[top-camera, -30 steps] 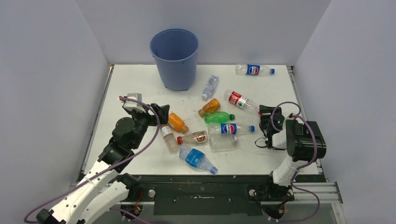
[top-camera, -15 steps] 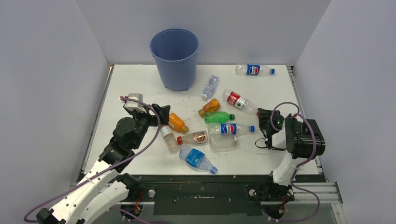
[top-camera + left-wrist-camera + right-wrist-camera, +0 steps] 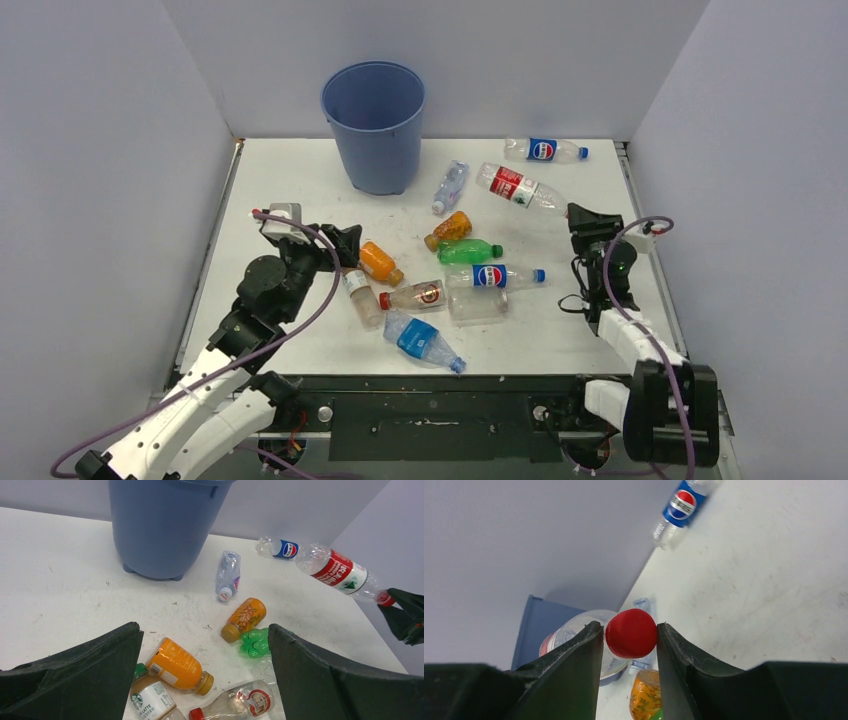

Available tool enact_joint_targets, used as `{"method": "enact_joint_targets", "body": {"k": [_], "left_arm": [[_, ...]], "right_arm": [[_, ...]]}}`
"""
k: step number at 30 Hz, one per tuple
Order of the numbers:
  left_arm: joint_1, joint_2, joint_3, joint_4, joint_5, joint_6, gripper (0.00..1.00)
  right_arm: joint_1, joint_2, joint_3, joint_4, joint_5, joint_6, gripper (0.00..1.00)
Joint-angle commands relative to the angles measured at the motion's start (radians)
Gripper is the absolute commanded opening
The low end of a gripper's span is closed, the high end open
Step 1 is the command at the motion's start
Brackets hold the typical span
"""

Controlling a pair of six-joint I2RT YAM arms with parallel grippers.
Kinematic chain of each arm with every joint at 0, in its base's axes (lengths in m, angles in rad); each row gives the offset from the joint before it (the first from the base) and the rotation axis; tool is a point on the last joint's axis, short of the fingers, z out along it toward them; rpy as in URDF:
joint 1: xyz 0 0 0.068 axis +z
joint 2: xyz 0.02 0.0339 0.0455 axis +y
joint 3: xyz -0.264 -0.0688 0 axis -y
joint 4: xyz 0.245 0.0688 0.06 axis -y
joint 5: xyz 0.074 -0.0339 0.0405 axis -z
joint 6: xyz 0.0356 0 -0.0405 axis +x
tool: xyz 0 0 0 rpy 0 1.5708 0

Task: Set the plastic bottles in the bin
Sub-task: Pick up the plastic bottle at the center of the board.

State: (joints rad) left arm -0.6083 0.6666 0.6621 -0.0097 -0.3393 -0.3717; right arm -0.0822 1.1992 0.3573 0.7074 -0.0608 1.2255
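The blue bin (image 3: 374, 125) stands at the back of the table. My right gripper (image 3: 578, 214) is shut on the red cap (image 3: 631, 633) of a clear red-labelled bottle (image 3: 518, 187), which hangs tilted above the table, pointing back-left. Several bottles lie in a central cluster: an orange one (image 3: 379, 262), a latte bottle (image 3: 361, 297), a green one (image 3: 468, 251) and a Pepsi one (image 3: 492, 276). My left gripper (image 3: 345, 245) is open beside the orange bottle (image 3: 176, 666), with nothing between its fingers.
Another Pepsi bottle (image 3: 543, 150) lies at the back right. A crushed clear bottle (image 3: 450, 186) lies right of the bin. A blue-labelled bottle (image 3: 422, 341) lies near the front edge. Grey walls close in three sides.
My right gripper has shut on the red cap and lifted the red-labelled bottle off the table, up and towards the back. The left arm has barely moved.
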Motion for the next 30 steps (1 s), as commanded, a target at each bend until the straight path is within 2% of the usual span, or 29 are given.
{"method": "enact_joint_targets", "body": {"k": [1,4,8,11,13,15,19,24,30], "left_arm": [[-0.008,-0.041,-0.005,0.083,-0.032,0.048,0.96],[-0.011,-0.089,-0.031,0.148,0.021,0.079,0.96],[-0.015,-0.124,-0.013,0.174,0.278,0.190,0.96],[-0.024,-0.091,0.083,0.086,0.555,0.286,0.96],[-0.026,-0.038,0.183,-0.068,0.713,0.341,0.96],[-0.058,0.023,0.255,-0.169,0.795,0.390,0.96],[-0.142,0.123,0.341,-0.307,0.834,0.464,0.96],[-0.204,0.265,0.402,-0.388,0.803,0.477,0.96],[-0.228,0.342,0.445,-0.402,0.833,0.452,0.96]], "right_arm": [[0.055,-0.219,0.102,-0.224,-0.031,-0.197,0.05],[0.179,-0.334,0.178,-0.367,-0.041,-0.366,0.05],[0.340,-0.396,0.307,-0.583,-0.111,-0.585,0.05],[0.454,-0.401,0.405,-0.792,-0.135,-0.714,0.05],[0.512,-0.391,0.463,-0.894,-0.148,-0.781,0.05],[0.572,-0.373,0.517,-0.973,-0.163,-0.826,0.05],[0.687,-0.342,0.602,-1.066,-0.180,-0.891,0.05],[0.829,-0.326,0.645,-1.038,-0.172,-0.948,0.05],[0.916,-0.304,0.666,-1.002,-0.125,-0.988,0.05]]}}
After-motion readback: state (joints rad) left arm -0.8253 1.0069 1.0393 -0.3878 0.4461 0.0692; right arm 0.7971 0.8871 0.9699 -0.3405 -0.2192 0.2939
